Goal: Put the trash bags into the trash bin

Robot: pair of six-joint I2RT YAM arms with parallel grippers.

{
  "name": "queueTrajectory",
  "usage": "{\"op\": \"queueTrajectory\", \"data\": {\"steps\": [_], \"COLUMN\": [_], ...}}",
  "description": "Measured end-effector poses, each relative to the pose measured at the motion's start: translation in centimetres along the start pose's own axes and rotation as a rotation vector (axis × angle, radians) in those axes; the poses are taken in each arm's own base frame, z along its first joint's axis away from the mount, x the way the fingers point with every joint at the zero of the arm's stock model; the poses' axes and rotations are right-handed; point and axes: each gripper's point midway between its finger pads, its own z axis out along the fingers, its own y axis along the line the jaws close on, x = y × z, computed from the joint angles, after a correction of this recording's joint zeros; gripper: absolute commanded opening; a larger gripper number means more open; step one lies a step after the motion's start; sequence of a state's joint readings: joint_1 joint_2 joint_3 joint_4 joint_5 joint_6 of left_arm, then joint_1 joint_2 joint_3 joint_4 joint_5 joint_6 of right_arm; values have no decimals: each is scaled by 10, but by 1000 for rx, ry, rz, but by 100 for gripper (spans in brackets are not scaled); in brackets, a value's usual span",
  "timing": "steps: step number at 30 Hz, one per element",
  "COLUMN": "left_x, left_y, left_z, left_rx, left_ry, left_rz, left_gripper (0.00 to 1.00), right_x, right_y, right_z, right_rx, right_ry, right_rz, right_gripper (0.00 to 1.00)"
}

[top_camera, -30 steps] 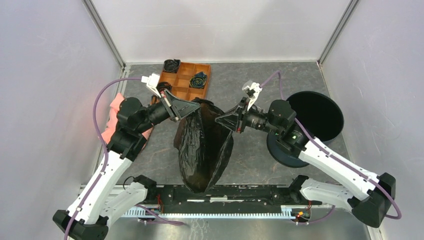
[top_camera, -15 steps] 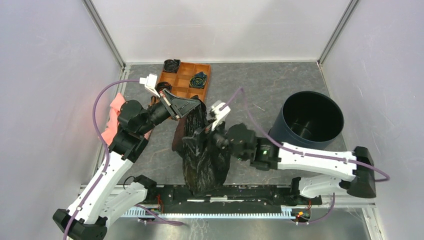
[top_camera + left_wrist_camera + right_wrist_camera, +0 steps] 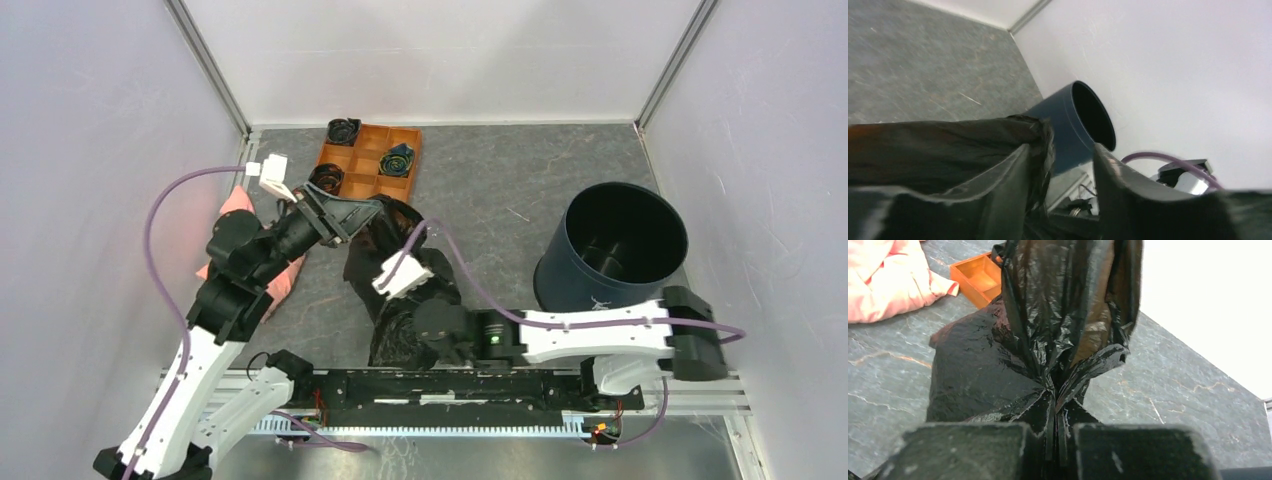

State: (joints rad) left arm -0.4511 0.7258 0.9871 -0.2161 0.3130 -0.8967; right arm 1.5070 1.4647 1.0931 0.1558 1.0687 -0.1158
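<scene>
The trash bags (image 3: 372, 258), one big mass of glossy black film, stood bunched on the table (image 3: 500, 190) near the middle, held up between the two arms. The right gripper (image 3: 1055, 432) was clamped tight on a gathered fold low on the near side of the film. The left gripper (image 3: 1062, 150) sat at the bag's far top edge with its jaws apart; film draped over one finger (image 3: 998, 200) while the other finger (image 3: 1120, 185) was bare. The trash bin (image 3: 580, 285) stood upright on the right, well apart from the bag, its mouth dark. At the far left lay an orange tray (image 3: 372, 165) holding black rolls (image 3: 397, 160), and a pink cloth (image 3: 883, 280) lay by the left wall.
</scene>
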Motion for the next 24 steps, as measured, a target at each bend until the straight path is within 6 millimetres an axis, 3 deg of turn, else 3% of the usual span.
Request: {"op": "queueTrajectory", "data": {"steps": [2,4,9,13,17,21,24], "left_x": [-9,-18,-36,-40,-23,-1,29], "left_y": [-3,-5,0,5,18,34,41], "left_z": [-10,-22,-57,-63,-40,2,43], "left_rx": [-23,-53,-140,-167,-165,-144,-87], "left_ry": [-37,-78,-199,-229,-135,6,130], "left_rz": [44,89,171,196,185,147,87], "left_gripper": [90,99,100,100,98,92,94], "right_x": [2,-5,-48,-91,-111,-117,-121], "right_y": [-17,-42,-138,-207,-279,-339,-375], "right_z": [-6,-10,-26,-61,-103,-145,-171], "right_rx": [-27,-67,-35,57,192,283,328], "right_ry": [-14,-46,-160,-225,-268,-315,-347], "right_rz": [13,65,240,300,351,417,462], "right_gripper": [0,0,1,1,1,1,1]}}
